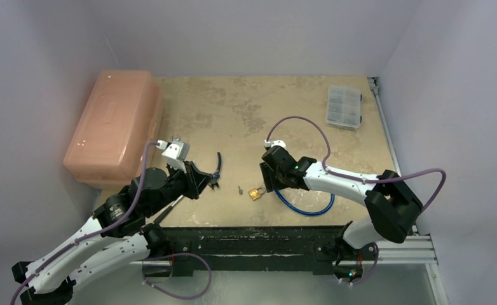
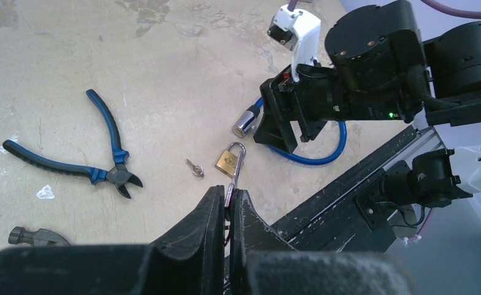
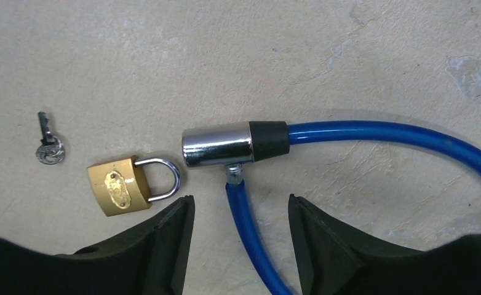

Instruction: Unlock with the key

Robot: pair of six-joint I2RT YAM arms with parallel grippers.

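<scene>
**Top view:** A beige mottled tabletop (image 1: 246,114), w/ two robot arms reaching in from the near edge. The tiny thin silvery metal key (image 1: 240,189) lies flat on the table, mid-width and toward the near edge. Neither gripper holds it. It sits just left of a small brass padlock w/ a steel shackle (image 1: 256,192), not touching it. The left gripper (image 1: 201,180) is left of the key. Blue-and-black-handled pliers (image 1: 217,169) lie just beside its tip. The right gripper (image 1: 269,184) is just right of the padlock, above a looped blue cable lock w/ a chrome end (image 1: 309,210). A translucent pink plastic lidded box (image 1: 115,124) stands far left, and a clear compartment organiser (image 1: 344,106) far right.

**Left wrist view:** The left gripper's black fingers (image 2: 210,224) are pinched nearly together. A thin silvery sliver shows in the slit; can't tell what it is. Beyond the fingers, the key lies btwn the pliers' head and the padlock, apart from both. The right gripper hangs over the cable lock's chrome end.

**Right wrist view:** The right gripper's fingers (image 3: 164,246) are spread wide and grasp nothing. The blue cable runs btwn them, w/ the chrome cylinder just past the tips. The padlock lies flat by the left finger, its shackle closed and pointing at the cylinder. The key is further left, clear of the padlock.
</scene>
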